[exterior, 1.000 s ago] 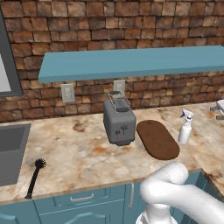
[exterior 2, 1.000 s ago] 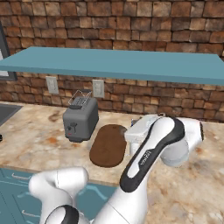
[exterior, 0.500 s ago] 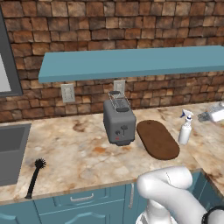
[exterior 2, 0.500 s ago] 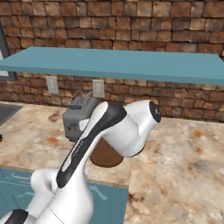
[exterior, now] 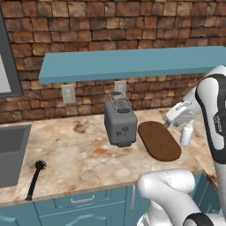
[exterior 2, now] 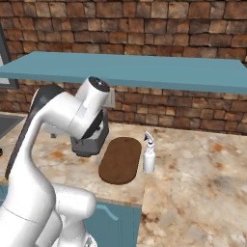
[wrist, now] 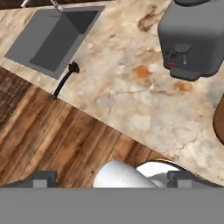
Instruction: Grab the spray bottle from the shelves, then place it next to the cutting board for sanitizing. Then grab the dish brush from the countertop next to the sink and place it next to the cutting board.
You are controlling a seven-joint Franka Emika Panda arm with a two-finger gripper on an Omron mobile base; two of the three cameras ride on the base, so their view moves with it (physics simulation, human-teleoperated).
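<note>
2 task items lie well apart in the left base view: the spray bottle (exterior: 186,134) stands upright just beside the cutting board (exterior: 159,140), at its 3 o'clock, while the dish brush (exterior: 35,179) lies on the countertop (exterior: 75,154) near the sink (exterior: 13,152). The gripper (exterior: 167,122) hangs high near the counter's front edge; spread or pressed together, I cannot tell.

Right base view: bottle (exterior 2: 149,154) at the board's (exterior 2: 119,159) 3 o'clock, toaster (exterior 2: 91,139) at 9.

Hand view: brush (wrist: 64,81) beside the sink (wrist: 54,38), toaster (wrist: 197,41) at 2 o'clock.
</note>
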